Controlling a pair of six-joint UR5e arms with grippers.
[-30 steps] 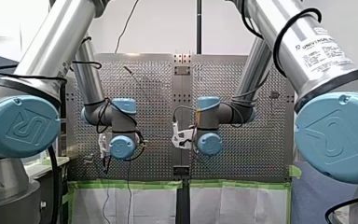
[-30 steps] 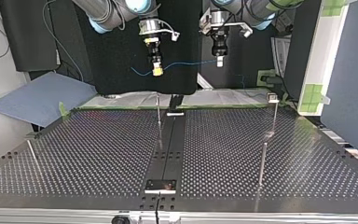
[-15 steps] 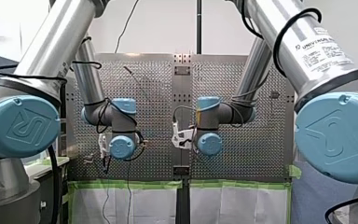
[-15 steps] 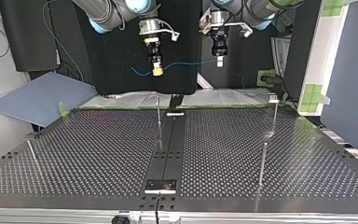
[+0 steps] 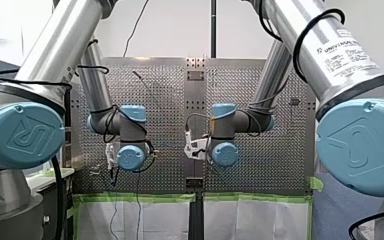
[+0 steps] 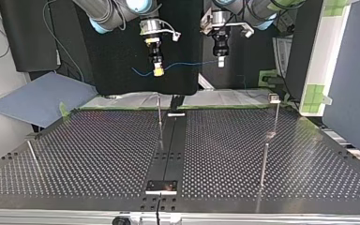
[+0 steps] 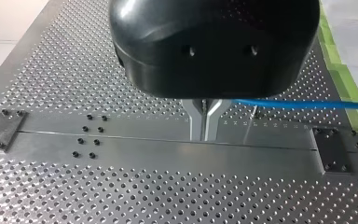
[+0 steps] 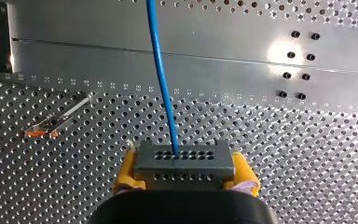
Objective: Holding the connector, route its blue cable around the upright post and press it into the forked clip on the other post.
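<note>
1. At the top view's left, my right tool has its yellow pads clamped on the grey connector, held off the bench.
2. The upright post stands below it in that view.
3. The blue cable runs from the connector across to my left tool.
4. My left tool's metal fingers are pinched closed on the cable.
5. The forked clip is at the far right, well apart from the cable.
</note>
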